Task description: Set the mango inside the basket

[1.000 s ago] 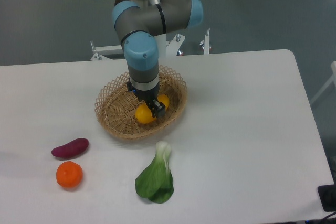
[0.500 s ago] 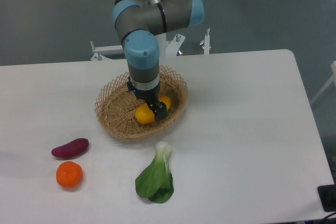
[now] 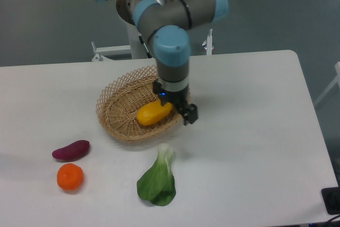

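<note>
A white surface (image 3: 249, 131) carries the scene, with 1 grey-and-blue UR5e arm (image 3: 172, 51) reaching down over its middle. The basket (image 3: 114, 112), light tan wicker with an openwork rim, sits at the centre-left of the surface, and the mango (image 3: 153, 113) lies inside it on the woven floor, toward the right side, tilted with its right end higher. The claw (image 3: 179, 109) hangs over the basket's right rim, just beside the mango's upper end and holding nothing; whether its fingers are spread or pressed together cannot be told from this angle. In front of the basket, a green bok choy (image 3: 157, 180) lies flat with its pale stem pointing toward the rim. To the left, well apart from the basket, a purple sweet potato (image 3: 70, 150) rests just above 1 round orange citrus fruit (image 3: 70, 177).
</note>
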Robot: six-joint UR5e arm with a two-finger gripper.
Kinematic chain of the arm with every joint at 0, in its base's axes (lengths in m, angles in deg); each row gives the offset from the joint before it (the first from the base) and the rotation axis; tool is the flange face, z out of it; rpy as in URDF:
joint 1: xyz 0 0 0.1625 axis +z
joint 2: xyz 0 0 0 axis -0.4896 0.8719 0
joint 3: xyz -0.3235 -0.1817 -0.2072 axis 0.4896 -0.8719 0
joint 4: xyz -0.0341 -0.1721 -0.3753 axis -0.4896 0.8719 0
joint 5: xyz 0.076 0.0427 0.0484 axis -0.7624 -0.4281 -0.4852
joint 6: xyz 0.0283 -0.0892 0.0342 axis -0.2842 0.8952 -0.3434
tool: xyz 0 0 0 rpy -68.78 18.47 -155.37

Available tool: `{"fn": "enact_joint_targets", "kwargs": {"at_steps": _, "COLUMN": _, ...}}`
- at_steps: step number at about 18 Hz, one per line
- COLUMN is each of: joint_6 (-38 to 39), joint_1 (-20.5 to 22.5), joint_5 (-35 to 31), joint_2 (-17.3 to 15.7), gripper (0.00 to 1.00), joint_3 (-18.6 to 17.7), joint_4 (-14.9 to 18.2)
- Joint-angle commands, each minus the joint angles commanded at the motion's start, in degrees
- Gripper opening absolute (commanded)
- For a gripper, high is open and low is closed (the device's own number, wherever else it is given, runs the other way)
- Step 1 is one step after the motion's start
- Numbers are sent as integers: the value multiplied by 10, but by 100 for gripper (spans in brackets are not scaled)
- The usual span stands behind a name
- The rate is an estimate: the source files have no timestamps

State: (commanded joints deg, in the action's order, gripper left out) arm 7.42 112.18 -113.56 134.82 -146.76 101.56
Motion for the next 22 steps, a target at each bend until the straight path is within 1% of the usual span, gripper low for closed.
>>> {"fn": "enact_joint_targets", "kwargs": {"at_steps": 2, "joint_6": 0, "joint_1": 13, "joint_5": 0, "joint_2": 15, "gripper": 100, "joint_3": 20, "joint_4": 0}}
{"fn": "enact_joint_targets", "kwargs": {"at_steps": 5, "joint_6": -4, "joint_1": 35, "joint_5": 1, "joint_2": 31, "gripper": 100, "joint_3": 40, "joint_4": -2}}
{"fn": "enact_joint_targets", "kwargs": {"at_steps": 7, "joint_6": -36, "joint_1": 52, "joint_5": -1, "joint_2": 41, "gripper": 100, "joint_3": 48, "joint_4": -1}}
{"fn": "enact_joint_targets", "kwargs": {"at_steps": 11, "joint_6": -107, "joint_1": 99, "joint_5": -2, "joint_2": 56, "gripper": 100, "joint_3": 52, "joint_4": -2}}
{"fn": "enact_joint_targets", "kwargs": {"at_steps": 14, "joint_6": -118, "joint_1": 127, "joint_5": -1, "joint_2": 81, "gripper": 100, "joint_3": 76, "joint_4": -2}}
{"fn": "enact_joint_targets", "kwargs": {"at_steps": 18, "joint_6": -133, "joint_1": 146, "joint_5": -1, "joint_2": 106, "gripper": 100, "joint_3": 113, "joint_4": -2}}
{"fn": "enact_joint_targets", "kwargs": {"at_steps": 22, "joint_6": -162, "joint_1": 151, "joint_5": -1, "joint_2": 120, "gripper": 100, "joint_3": 129, "joint_4": -2}}
